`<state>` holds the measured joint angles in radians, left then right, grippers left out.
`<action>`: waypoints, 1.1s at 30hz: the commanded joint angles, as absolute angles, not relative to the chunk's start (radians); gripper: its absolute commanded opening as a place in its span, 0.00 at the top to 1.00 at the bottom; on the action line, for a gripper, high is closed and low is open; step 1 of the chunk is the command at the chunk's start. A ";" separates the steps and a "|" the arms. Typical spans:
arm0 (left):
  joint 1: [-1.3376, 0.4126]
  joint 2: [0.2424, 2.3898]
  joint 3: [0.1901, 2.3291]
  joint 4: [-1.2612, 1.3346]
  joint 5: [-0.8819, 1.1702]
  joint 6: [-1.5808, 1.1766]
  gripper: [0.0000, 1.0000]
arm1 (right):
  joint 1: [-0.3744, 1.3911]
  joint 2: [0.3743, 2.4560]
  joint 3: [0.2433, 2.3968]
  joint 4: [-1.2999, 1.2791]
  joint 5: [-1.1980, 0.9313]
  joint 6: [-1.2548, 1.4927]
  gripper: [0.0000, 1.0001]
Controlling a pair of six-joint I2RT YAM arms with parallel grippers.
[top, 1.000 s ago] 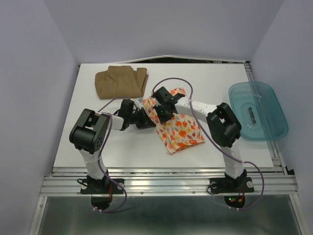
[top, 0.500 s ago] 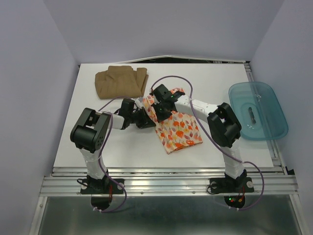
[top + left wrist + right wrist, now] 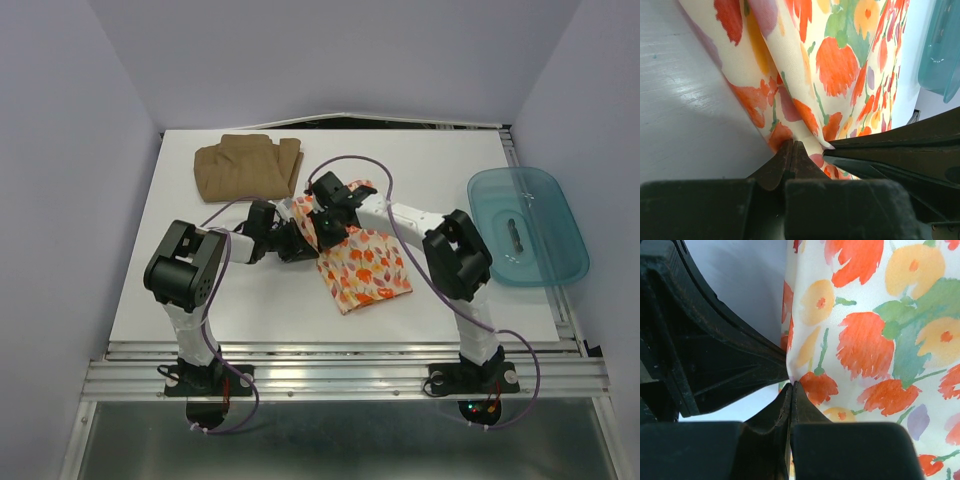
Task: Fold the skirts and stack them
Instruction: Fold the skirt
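Observation:
The cream leaf-print skirt point(image 3: 366, 266) lies part folded at the table's middle, and its left edge is raised. My left gripper point(image 3: 304, 241) and my right gripper point(image 3: 322, 233) meet tip to tip at that edge. In the left wrist view the left gripper point(image 3: 793, 145) is shut, with the printed skirt point(image 3: 840, 65) coming out of its tips. The right gripper point(image 3: 791, 387) is likewise shut on the printed skirt point(image 3: 875, 340), and the left gripper's black fingers point(image 3: 715, 350) are beside it. The tan-brown skirt point(image 3: 248, 167) lies folded at the back left, apart from both grippers.
A translucent teal tub point(image 3: 527, 227) sits at the table's right edge and also shows as the teal tub point(image 3: 943, 50) in the left wrist view. Purple walls close in the white table point(image 3: 180, 290) on three sides. A cable loops over the right arm.
The right gripper has shifted slightly left with the printed skirt's edge, and the cloth has drawn in a little. The tan skirt has not moved.

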<state>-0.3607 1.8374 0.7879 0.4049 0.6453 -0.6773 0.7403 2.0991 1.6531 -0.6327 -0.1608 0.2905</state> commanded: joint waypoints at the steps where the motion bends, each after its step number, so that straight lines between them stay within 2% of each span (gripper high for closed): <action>1: -0.367 1.832 0.807 0.385 0.620 -0.647 1.00 | 0.750 2.132 1.713 -0.629 -0.178 0.318 0.99; 7: -0.367 1.813 0.801 0.388 0.627 -0.641 1.00 | 0.739 2.178 1.720 -0.626 -0.199 0.328 0.99; 12: -0.365 1.697 0.772 0.365 0.643 -0.623 1.00 | 0.707 2.209 1.698 -0.614 -0.238 0.336 0.99; 18: -0.313 1.536 0.742 0.253 0.683 -0.574 0.88 | 0.677 2.218 1.704 -0.603 -0.322 0.351 0.99; 22: -0.261 1.488 0.768 0.213 0.689 -0.557 0.87 | 0.676 2.206 1.768 -0.606 -0.383 0.362 0.99; 23: -0.243 1.491 0.775 0.207 0.689 -0.558 0.87 | 0.676 2.203 1.781 -0.606 -0.397 0.365 0.94; 24: -0.239 1.496 0.788 0.213 0.698 -0.560 0.87 | 0.676 2.195 1.798 -0.606 -0.426 0.367 0.76; 25: -0.236 1.502 0.793 0.213 0.703 -0.563 0.86 | 0.676 2.191 1.801 -0.607 -0.445 0.367 0.76; 26: -0.236 1.508 0.798 0.227 0.709 -0.572 0.86 | 0.676 2.186 1.802 -0.606 -0.460 0.367 0.57; 27: -0.236 1.520 0.802 0.236 0.715 -0.578 0.86 | 0.667 2.171 1.802 -0.607 -0.480 0.365 0.49; 29: -0.235 1.529 0.804 0.276 0.721 -0.607 0.86 | 0.658 2.146 1.783 -0.609 -0.503 0.351 0.43; 33: -0.242 1.551 0.796 0.347 0.762 -0.647 0.87 | 0.583 2.076 1.770 -0.649 -0.590 0.285 0.42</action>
<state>-0.2348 1.5360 0.7639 0.2607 0.7010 -0.6109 0.6529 2.1876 1.7584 -0.6281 -0.4812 0.3439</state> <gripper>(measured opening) 0.135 0.581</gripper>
